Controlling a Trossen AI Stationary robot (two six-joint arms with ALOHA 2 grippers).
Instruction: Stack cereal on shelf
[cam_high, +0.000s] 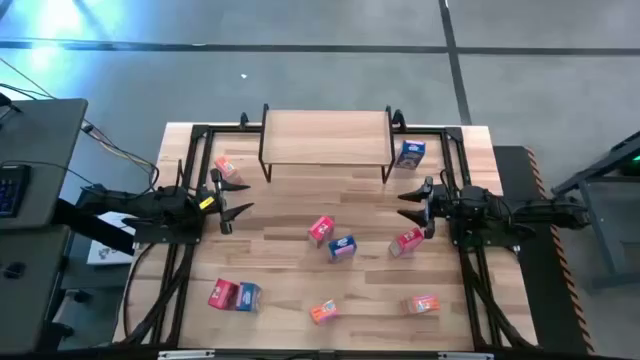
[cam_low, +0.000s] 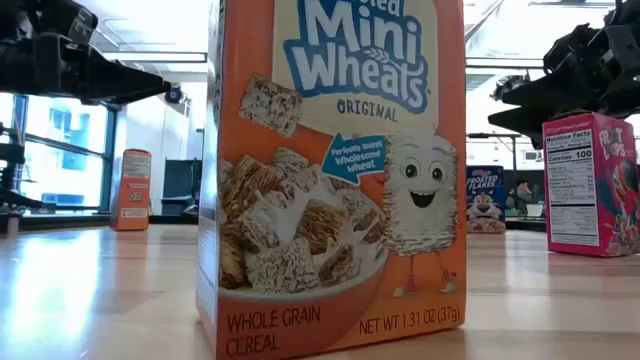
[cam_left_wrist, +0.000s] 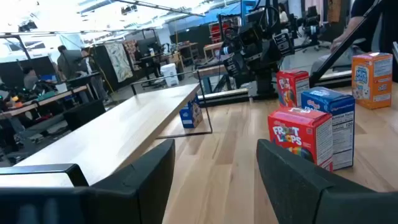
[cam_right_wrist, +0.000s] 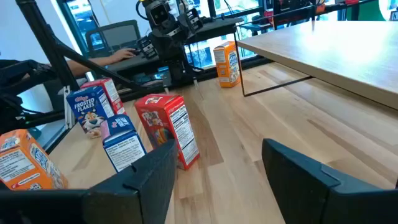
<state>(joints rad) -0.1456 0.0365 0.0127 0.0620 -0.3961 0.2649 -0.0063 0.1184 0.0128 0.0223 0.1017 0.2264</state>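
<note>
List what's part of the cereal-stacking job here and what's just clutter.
Job:
- shelf, nothing on it yet
- nine cereal boxes on the table, e.g. Froot Loops box, Mini-Wheats box
- left gripper and right gripper, both open, waiting at the table's sides

Clutter:
- keyboard on the side desk
- cables
- person in the background

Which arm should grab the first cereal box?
Probably the right. Its open pincer sits close to a pink-red box and a blue box beside the shelf. The left pincer, also open, has only one orange box nearby.
</note>
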